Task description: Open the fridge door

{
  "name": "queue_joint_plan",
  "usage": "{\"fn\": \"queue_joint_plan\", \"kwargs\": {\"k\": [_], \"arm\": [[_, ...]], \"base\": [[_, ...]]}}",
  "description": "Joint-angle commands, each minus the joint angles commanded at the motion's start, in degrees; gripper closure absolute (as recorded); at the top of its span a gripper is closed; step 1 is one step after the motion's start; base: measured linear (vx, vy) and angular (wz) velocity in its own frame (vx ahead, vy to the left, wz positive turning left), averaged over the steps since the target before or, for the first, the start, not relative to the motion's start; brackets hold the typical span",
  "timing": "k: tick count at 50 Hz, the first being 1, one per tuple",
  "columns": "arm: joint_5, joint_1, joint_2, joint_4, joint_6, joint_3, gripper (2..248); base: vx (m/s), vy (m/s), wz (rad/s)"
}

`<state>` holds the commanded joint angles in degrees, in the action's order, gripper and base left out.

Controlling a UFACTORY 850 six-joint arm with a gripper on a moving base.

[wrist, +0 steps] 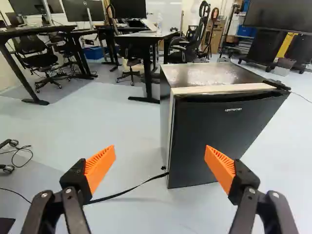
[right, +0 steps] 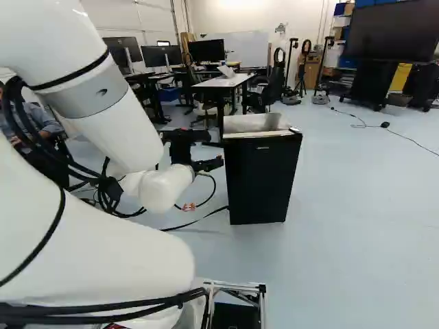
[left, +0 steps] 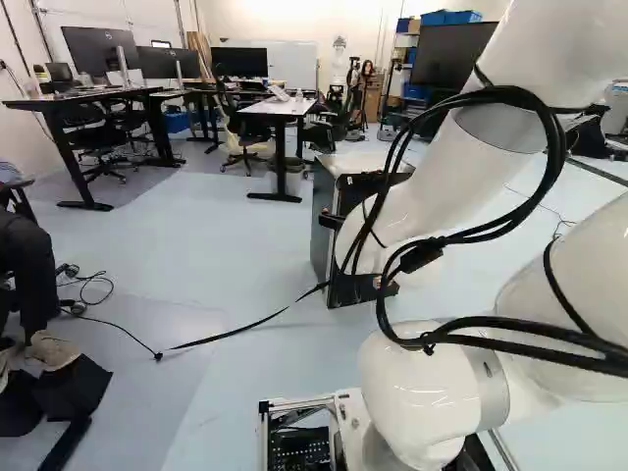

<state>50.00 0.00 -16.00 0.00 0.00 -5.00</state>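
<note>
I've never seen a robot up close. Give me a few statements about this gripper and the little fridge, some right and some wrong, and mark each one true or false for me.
1. The gripper is open, with nothing held between its fingers. True.
2. The fridge stands on a desk. False: it stands on the floor.
3. The gripper's pads are orange. True.
4. The fridge's door is swung wide open. False: it covers the front of the fridge.
5. A dark strap runs across the floor beside the fridge. True.
6. The outside of the door is bright white. False: it is dark.
</note>
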Motion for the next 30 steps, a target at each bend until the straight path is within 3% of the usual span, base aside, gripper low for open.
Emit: {"fn": "queue_joint_plan", "kwargs": {"k": [12, 30], "arm": [[0.0, 0.0, 0.3, 0.0, 0.0, -0.2, 3], [0.0, 0.0, 3.7, 0.0, 0.0, -3.2, 3]], "base": [[0.000, 0.000, 0.000], [0.000, 0.000, 0.000]]}}
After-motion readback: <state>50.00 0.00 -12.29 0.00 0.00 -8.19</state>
